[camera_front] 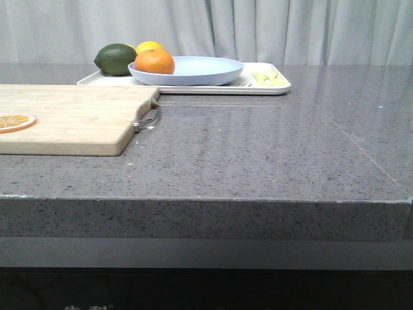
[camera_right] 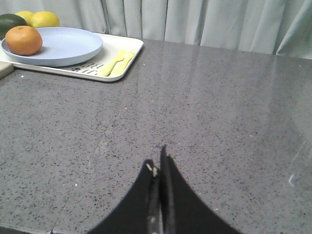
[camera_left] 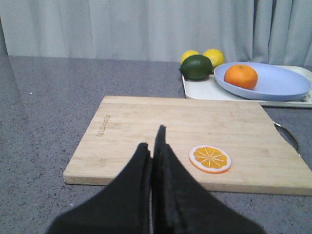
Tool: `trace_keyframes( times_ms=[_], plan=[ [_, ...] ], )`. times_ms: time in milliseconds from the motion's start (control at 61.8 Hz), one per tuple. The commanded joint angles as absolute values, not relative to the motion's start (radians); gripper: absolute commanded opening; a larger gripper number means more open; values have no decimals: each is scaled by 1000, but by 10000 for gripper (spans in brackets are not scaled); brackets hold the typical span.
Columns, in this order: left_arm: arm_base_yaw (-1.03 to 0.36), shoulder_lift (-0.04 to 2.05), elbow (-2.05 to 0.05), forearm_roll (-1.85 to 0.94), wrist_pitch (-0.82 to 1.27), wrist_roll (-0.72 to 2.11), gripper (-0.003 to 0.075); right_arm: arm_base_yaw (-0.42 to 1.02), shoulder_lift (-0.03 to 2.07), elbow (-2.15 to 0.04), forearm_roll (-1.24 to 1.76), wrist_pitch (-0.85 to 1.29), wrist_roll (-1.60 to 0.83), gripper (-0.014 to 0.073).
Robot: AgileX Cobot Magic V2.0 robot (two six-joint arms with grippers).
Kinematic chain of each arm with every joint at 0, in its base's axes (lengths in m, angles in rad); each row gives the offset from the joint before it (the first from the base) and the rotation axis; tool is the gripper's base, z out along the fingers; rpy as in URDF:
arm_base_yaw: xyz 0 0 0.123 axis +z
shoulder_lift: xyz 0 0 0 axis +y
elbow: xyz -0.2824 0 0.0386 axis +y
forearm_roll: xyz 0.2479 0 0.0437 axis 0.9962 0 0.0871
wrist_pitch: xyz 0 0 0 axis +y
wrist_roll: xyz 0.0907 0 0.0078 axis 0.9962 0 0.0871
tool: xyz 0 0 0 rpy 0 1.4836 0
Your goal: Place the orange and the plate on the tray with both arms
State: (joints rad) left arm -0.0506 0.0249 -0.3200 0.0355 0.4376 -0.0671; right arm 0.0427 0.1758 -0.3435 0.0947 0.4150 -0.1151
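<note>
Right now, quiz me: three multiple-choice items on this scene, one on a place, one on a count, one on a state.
1. Where is the orange?
A. on the cutting board
B. on the blue plate
C. on the bare counter

2. How many yellow lemons show in the left wrist view?
A. one
B. two
C. four

3. The left end effector is:
A. shut and empty
B. shut on the orange
C. wide open

Key: 1 B, it sits inside the plate on the tray. 2 B, two behind the lime. 3 A, its fingers meet above the cutting board.
</note>
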Motion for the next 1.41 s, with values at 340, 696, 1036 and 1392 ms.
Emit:
trace_keyframes(
  times_ms=[340,696,1036,1392],
  plan=[
    [-6,-25,-35,-58,114,-71,-18,40,185,-369,88,332,-123,-62],
    [-6,-25,5,-85,76,-71,-18,40,185,-369,88,332,-123,-62],
    [-6,-25,5,-85,76,-71,-18,40,185,-369,88,332,-123,-62],
    [-6,-25,5,-85,76,-71,-18,40,185,-369,88,332,-123,-62]
  ],
)
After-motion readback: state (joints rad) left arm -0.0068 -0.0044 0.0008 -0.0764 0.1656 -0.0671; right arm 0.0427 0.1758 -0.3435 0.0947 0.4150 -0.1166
